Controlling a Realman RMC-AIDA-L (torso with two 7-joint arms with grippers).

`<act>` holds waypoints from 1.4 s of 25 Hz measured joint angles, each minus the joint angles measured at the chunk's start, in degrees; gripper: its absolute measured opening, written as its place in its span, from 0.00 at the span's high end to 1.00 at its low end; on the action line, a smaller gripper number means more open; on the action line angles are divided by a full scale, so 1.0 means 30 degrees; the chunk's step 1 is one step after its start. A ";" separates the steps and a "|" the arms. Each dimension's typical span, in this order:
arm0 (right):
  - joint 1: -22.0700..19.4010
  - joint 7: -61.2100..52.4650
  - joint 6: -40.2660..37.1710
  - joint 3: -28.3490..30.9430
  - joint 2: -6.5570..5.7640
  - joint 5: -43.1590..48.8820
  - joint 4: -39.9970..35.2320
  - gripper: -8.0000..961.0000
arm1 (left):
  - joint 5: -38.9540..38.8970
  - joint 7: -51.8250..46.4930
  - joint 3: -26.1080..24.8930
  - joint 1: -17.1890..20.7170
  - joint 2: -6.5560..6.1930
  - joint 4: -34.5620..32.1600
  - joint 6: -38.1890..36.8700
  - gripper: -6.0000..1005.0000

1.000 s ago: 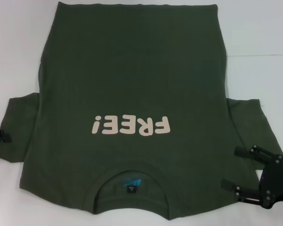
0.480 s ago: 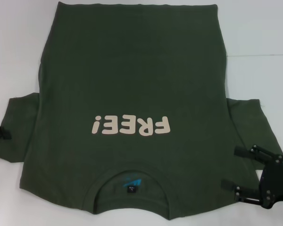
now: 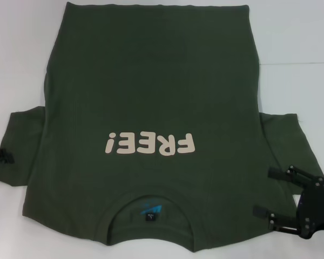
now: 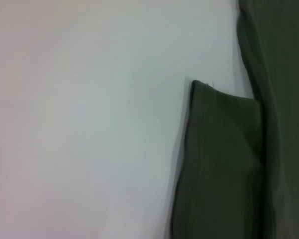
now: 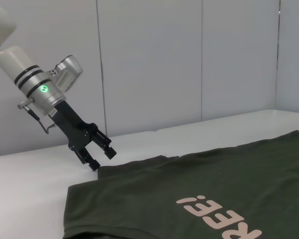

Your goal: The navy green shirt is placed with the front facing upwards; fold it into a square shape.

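The left pincer (image 5: pixel 97 152) is poised with its fingers parted just above the left sleeve hem, seemingly so that the sleeve can be taken for an inward fold. The navy green shirt (image 3: pixel 151 97) is spread flat, front up, across the white surface (image 3: pixel 297 32), collar nearest the robot; matte, soft knit is shown, with cream block lettering. The right pincer (image 3: pixel 263 192) is held wide over the right sleeve, likely for a matching grasp
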State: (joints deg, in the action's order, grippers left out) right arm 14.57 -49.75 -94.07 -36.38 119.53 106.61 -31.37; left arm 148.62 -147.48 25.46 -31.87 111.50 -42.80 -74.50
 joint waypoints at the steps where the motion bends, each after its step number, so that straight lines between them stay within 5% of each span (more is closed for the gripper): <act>1: 0.0004 0.0000 0.0000 -0.0001 0.0001 0.0000 0.0000 0.04 | 0.0000 -0.0001 0.0007 -0.0028 0.0000 0.0000 0.0003 0.13; 35: 0.0155 -0.0016 -0.0041 0.0000 0.0001 0.0000 -0.0084 0.04 | 0.0381 -0.0350 0.0503 -0.0489 0.0115 0.0359 0.0277 0.16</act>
State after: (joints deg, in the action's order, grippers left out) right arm 15.04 -49.80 -94.19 -36.38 119.53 106.61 -31.62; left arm 149.77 -148.53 26.98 -33.34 111.85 -41.73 -73.67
